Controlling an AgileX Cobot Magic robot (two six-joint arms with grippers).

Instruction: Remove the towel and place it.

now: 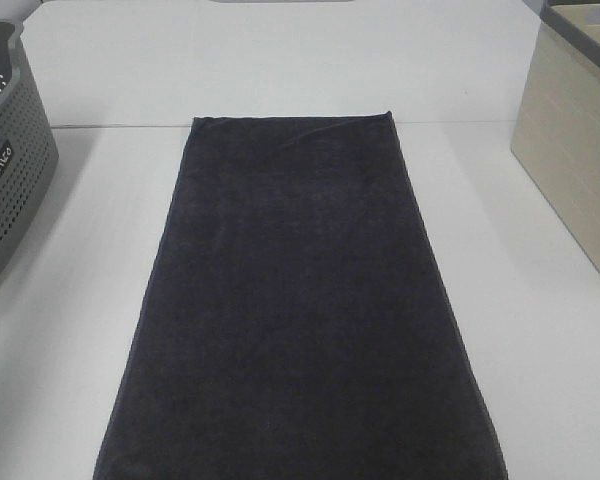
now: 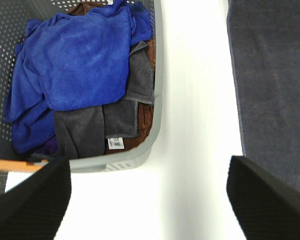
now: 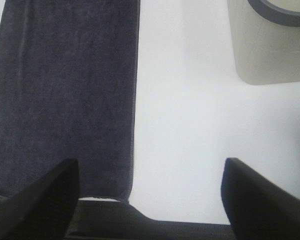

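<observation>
The dark navy-black towel lies flat and spread lengthwise down the middle of the white table. Its long edge shows in the left wrist view and it fills one side of the right wrist view. My left gripper is open and empty above bare table, between the grey basket and the towel's edge. My right gripper is open and empty above the towel's near corner and the table beside it. Neither arm shows in the exterior high view.
A grey perforated basket stands at the left edge; it holds a blue cloth and grey and brown cloths. A beige bin with a dark rim stands at the right, also in the right wrist view.
</observation>
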